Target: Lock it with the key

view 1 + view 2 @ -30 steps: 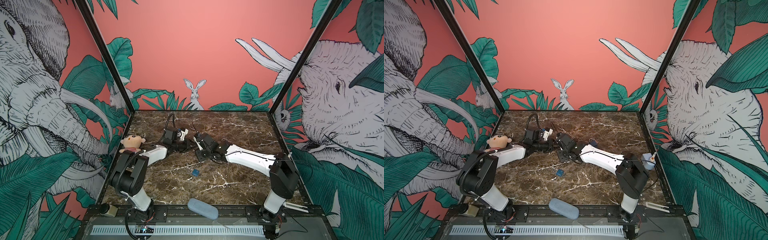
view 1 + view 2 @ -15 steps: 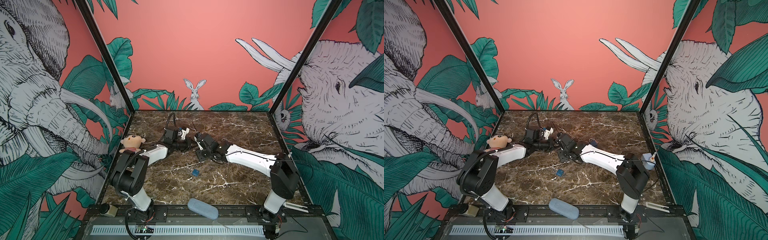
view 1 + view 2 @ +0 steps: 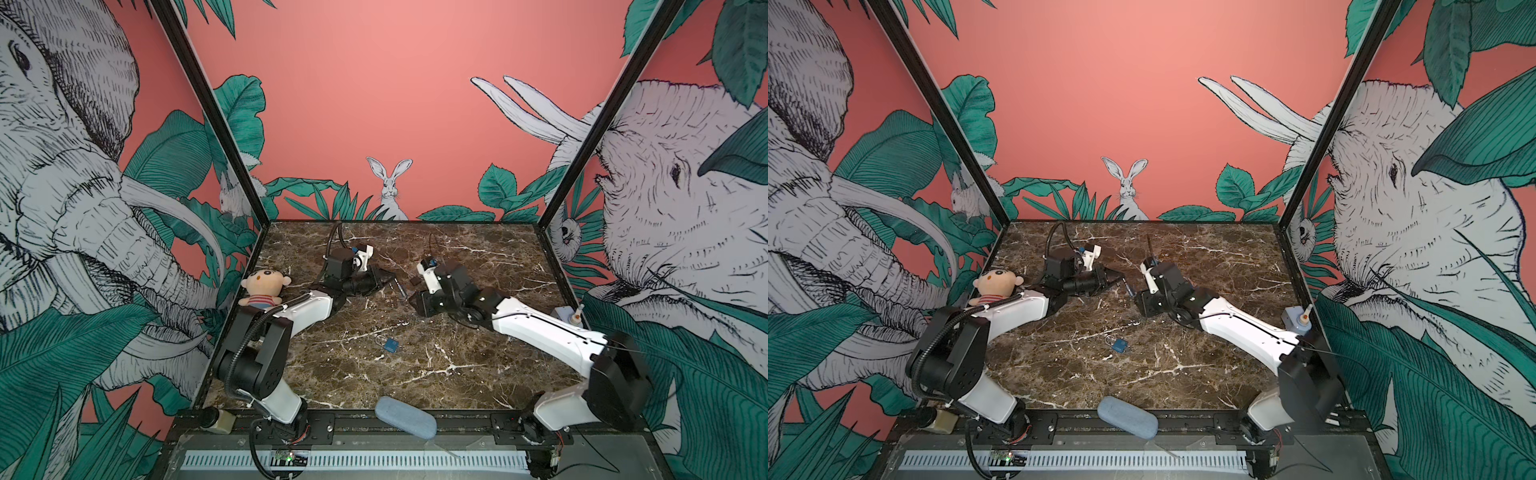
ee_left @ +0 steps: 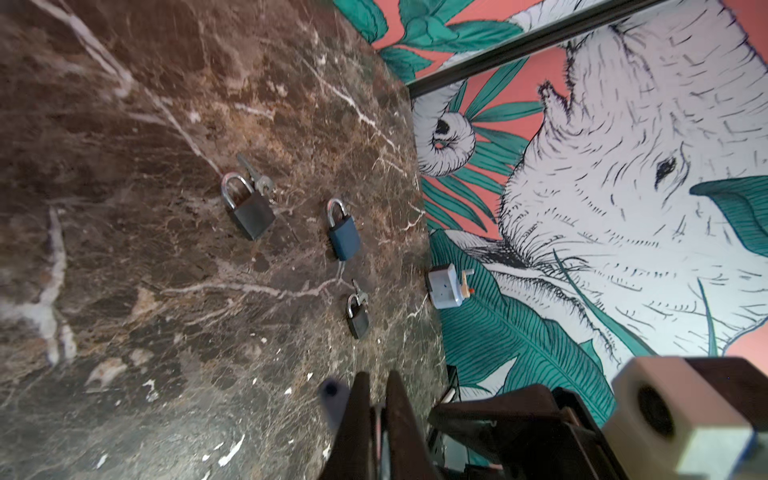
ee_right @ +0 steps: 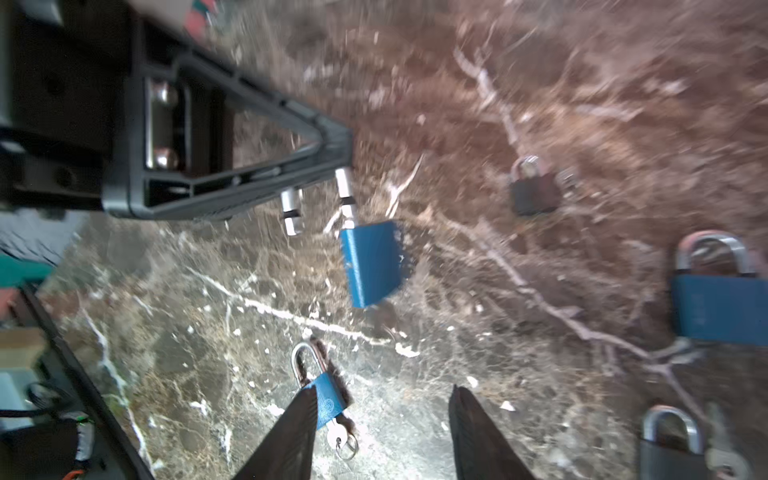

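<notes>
Keyed padlock [image 3: 390,345] on tabletop [image 3: 457,374], doll [image 3: 262,286] leftward

Brown marble tbl [image 3: 457,374]: blue padlock [image 3: 390,345] ctr, plush doll [image 3: 264,286] left edge, dark padlock [image 4: 248,212], key [image 4: 259,180] beside.

Right arm drew back toward the right side of the table. A strip of bare marble opened between right gripper [image 5: 382,392] and left gripper [image 5: 340,158], which had sat nearly touching. Right jaws spread wider. Left jaws closed down further onto the shackle of the open blue padlock [image 5: 372,264], which hung clear of the right gripper.
</notes>
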